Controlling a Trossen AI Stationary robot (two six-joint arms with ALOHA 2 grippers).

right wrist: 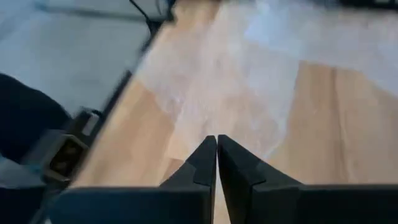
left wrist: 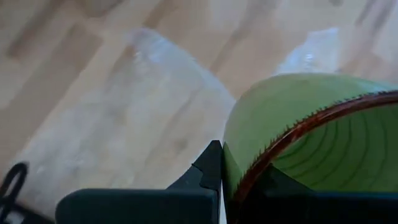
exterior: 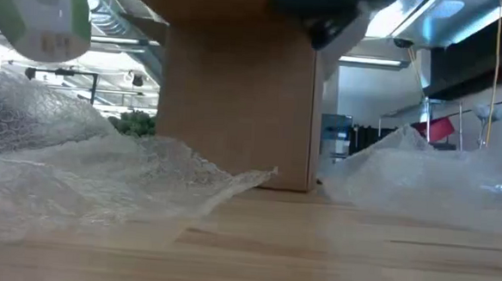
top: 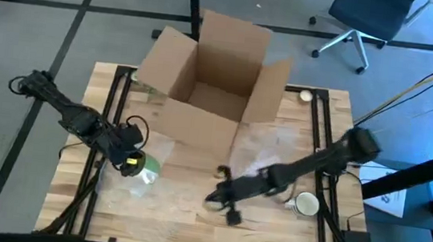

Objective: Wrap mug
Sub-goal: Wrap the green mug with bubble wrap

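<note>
Mug (top: pixel 141 166), green, was pinched at its rim by the left end effector (top: pixel 130 159), held above a bubble wrap sheet (top: pixel 139 184) on the left part of the wooden surface (top: pixel 190 215). Left wrist view showed 1 dark finger (left wrist: pixel 208 171) against the mug's outer wall and the other inside the rim. Right end effector (top: pixel 224 204) sat well above the middle front of the surface, its 2 fingers (right wrist: pixel 205 165) pressed together with nothing between them. A 2nd bubble wrap sheet (top: pixel 265 154) lay under the right arm, just beside an open cardboard box (top: pixel 208 88) at the back centre. White mug (top: pixel 305 204) stood near the right edge, with a small pale round object (top: pixel 306 96) at the back right corner. Office chair (top: pixel 364 20) stood on the floor beyond. Low view was blocked mostly by the box (exterior: pixel 236 105) and crumpled wrap (exterior: pixel 103 176).
</note>
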